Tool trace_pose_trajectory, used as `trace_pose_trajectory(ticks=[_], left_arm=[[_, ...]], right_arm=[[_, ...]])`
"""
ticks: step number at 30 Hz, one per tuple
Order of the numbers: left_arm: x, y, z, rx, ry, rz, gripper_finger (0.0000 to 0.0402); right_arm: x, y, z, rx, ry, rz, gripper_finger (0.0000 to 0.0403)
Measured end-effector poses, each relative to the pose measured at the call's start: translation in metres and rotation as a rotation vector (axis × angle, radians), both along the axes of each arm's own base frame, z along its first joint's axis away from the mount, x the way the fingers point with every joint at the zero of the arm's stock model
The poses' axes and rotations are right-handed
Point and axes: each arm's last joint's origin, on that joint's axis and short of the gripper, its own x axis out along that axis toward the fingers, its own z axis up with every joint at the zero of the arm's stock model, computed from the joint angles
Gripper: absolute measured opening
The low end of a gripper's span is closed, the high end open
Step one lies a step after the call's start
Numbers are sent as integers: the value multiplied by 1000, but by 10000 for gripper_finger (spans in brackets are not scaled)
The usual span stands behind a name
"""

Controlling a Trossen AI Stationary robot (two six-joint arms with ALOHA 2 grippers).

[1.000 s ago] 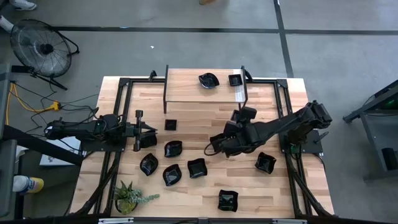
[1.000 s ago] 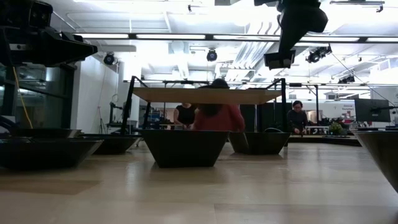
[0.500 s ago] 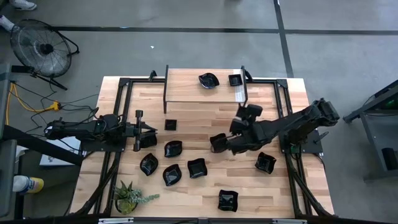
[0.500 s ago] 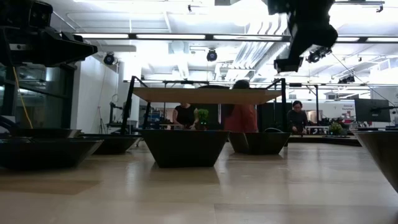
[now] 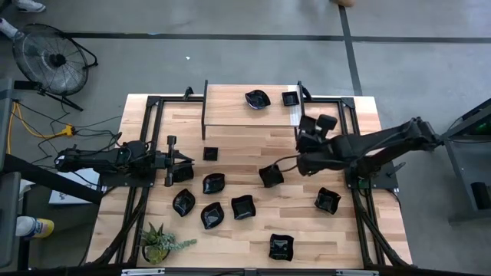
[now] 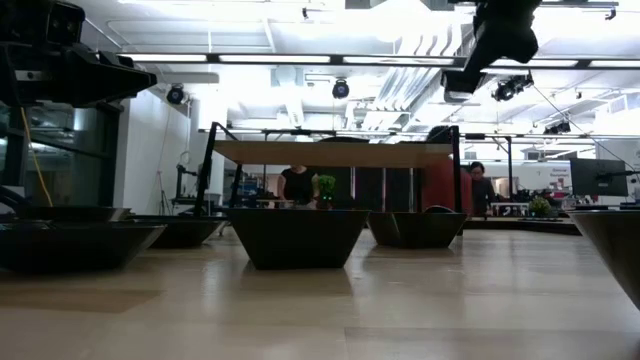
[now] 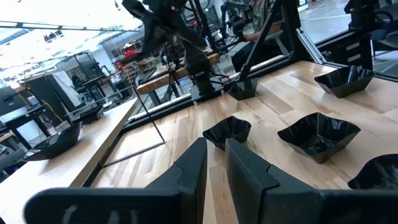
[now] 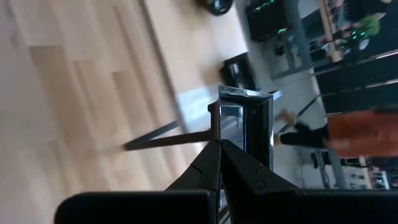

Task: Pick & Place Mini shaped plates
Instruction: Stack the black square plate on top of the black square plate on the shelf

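1 mini plate (image 5: 270, 175) (image 5: 278, 170) gripped in right gripper jaws | left gripper (image 5: 186, 159) jaws slightly parted, empty | no legible writing

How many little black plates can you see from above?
12 black plates. Two sit on the raised shelf. Nine lie on the table. The right gripper holds one. More may hide under the shelf or arms.
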Motion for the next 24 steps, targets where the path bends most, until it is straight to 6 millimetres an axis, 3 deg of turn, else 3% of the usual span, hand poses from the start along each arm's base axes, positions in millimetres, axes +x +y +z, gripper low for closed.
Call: trace_pose_trajectory(ticks=[17, 24], left_arm=[[0, 0, 0, 0, 0, 0, 56], [0, 0, 0, 0, 0, 0, 56]], right_arm=[[22, -71, 18, -91, 50, 25, 3], [40, -93, 11, -109, 107, 77, 2]])
